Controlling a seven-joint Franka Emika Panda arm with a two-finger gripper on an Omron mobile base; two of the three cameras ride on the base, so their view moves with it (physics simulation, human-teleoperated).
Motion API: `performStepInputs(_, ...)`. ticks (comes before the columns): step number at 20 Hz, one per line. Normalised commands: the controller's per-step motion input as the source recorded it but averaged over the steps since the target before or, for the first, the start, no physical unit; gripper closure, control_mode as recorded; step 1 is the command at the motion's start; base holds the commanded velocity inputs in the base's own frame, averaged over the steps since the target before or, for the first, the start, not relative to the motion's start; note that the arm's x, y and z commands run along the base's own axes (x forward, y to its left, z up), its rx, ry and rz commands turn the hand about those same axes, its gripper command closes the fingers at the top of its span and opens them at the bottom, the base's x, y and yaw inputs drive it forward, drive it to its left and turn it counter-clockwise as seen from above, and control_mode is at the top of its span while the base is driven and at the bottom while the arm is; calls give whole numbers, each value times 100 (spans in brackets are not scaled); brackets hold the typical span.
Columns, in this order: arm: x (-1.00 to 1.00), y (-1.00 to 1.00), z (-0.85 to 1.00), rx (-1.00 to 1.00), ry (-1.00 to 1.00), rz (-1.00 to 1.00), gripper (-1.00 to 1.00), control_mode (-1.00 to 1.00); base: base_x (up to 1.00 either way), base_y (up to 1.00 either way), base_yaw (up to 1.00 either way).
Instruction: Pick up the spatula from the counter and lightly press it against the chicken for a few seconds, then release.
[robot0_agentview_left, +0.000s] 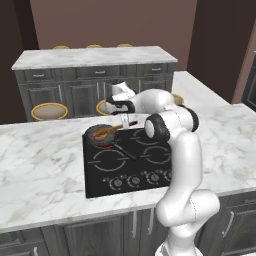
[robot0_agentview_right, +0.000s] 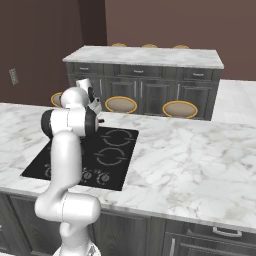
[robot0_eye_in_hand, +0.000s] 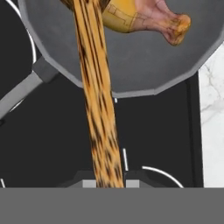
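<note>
A wooden spatula (robot0_eye_in_hand: 98, 109) runs from between my fingertips up into a grey frying pan (robot0_eye_in_hand: 144, 61). Its head end reaches the piece of chicken (robot0_eye_in_hand: 148, 19) lying in the pan; I cannot tell whether it presses on the meat. My gripper (robot0_eye_in_hand: 107, 183) is shut on the spatula's handle. From the left base view, the gripper (robot0_agentview_left: 124, 119) hangs just right of the pan (robot0_agentview_left: 98, 134), and the spatula (robot0_agentview_left: 107, 131) slants down into it. The pan stands on the back left burner of the black cooktop (robot0_agentview_left: 127, 162).
The pan's long grey handle (robot0_eye_in_hand: 22, 92) points toward the front right of the cooktop. Knobs (robot0_agentview_left: 135, 180) line the cooktop's front edge. White marble counter (robot0_agentview_left: 40, 160) surrounds it. Behind stands a second marble island (robot0_agentview_left: 95, 57) with round stools (robot0_agentview_left: 49, 111) in front.
</note>
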Motion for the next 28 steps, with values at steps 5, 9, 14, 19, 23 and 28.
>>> performStepInputs(5, 0, 0, -18, -2, 0, 0, 100, -100, 0, 0, 0)
performStepInputs(9, 0, 0, -11, -1, 0, 0, 100, -100, 0, 0, 0)
performStepInputs(14, 0, 0, -11, 0, 0, 0, 100, -100, 0, 0, 0)
performStepInputs(19, 0, 0, -9, 0, 0, 0, 100, -100, 0, 0, 0)
performStepInputs(23, 0, 0, -6, 0, 0, 0, 100, -100, 0, 0, 0)
performStepInputs(28, -2, 0, -2, 0, 0, 0, 100, -100, 0, 0, 0)
